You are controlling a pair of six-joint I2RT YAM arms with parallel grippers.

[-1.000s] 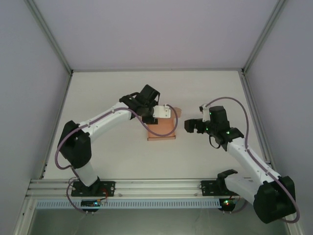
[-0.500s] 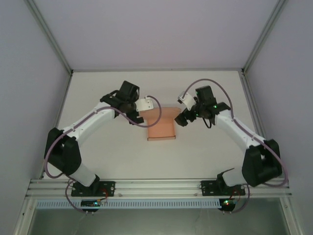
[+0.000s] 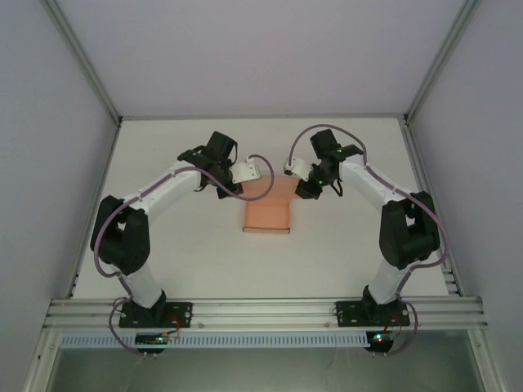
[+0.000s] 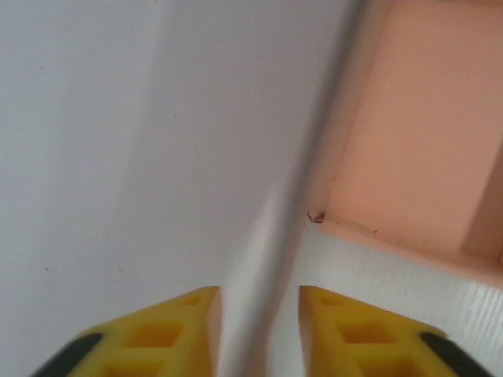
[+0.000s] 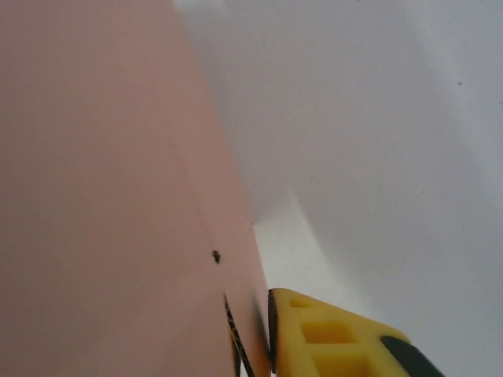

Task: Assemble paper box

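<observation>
Whereas they gaped earlier, left pincer (image 4: 258,294) and right pincer (image 5: 251,322) are now closing on the paper box (image 3: 268,214).

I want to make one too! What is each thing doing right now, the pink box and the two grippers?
paper box: resting on the table, open on top, walls folded up.
left gripper: nearly closed around one box wall; whether it pinches is unclear.
right gripper: still closing on the box's side.
</observation>
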